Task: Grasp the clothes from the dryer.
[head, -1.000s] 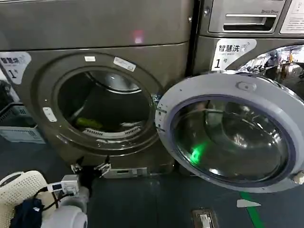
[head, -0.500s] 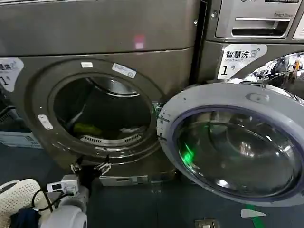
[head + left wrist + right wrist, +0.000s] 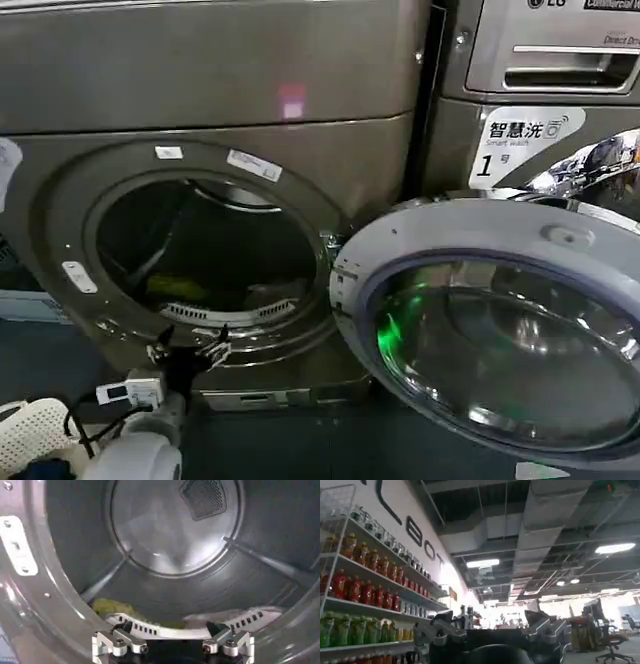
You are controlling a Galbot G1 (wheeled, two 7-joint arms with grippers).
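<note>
hovering just in front of the lower rim of the dryer (image 3: 210, 80) porthole, the left gripper (image 3: 190, 348) points into the open drum, its fingers (image 3: 116, 642) spread apart with nothing between them. the clothes (image 3: 114, 608) lie on the drum floor beyond the perforated lint-filter strip (image 3: 180, 629): a yellow-green garment toward the left of the drum in the head view, and a pale whitish piece (image 3: 212, 617) further right, both apart from the fingers. the grey-rimmed glass door (image 3: 490, 330) is swung wide open to the right, in front of the neighbouring machine (image 3: 545, 90) labelled "smart wash". a white perforated basket (image 3: 30, 430) sits at the lower left beside the left arm. the right gripper (image 3: 492, 635) is raised away from the machines, aimed toward a ceiling and a shelf of bottles (image 3: 355, 595); its fingers stand apart and empty.
</note>
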